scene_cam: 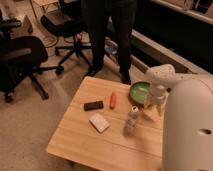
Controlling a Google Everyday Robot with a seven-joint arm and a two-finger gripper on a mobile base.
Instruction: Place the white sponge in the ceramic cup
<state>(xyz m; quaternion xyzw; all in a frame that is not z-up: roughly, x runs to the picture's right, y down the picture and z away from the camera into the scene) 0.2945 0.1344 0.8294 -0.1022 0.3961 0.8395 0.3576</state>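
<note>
White sponge (99, 122) lies flat on the table (75, 142), well left of the gripper (154, 105) hanging beside the green bowl (136, 90); the gripper is part open.

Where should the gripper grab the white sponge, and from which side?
From above, pinching its two long edges near the middle. The white sponge lies flat on the table, apart from the other things. The gripper hangs beside the green bowl.

A single camera looks steeply down from beside the robot's white arm (187, 125), which fills the lower right. It faces a wooden table (75, 136) at middle distance; the gripper (151, 106) hangs over the table's right side, chairs (20, 60) beyond.
</note>
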